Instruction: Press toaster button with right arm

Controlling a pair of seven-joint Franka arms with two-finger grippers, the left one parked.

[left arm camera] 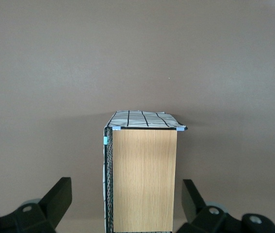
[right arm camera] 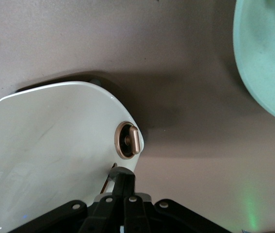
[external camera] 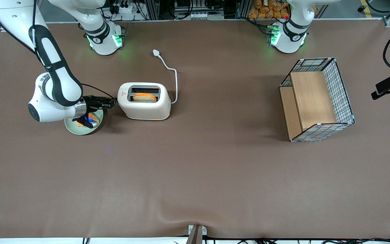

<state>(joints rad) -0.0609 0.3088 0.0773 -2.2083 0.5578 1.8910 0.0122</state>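
White right arm (external camera: 54, 91) lies low and level, its fingers (external camera: 111, 101) pressed together at the toaster's (external camera: 144, 101) end face.

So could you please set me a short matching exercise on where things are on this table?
Things:
1. toaster
2. green plate
3. wire basket
4. gripper

Descriptions:
a. toward the parked arm's end of the table
b. fingers shut, at the toaster's narrow end face
c. has a bread slice in one slot
d. partly covered by the right arm's wrist above it

Pairs: 1-c, 2-d, 3-a, 4-b
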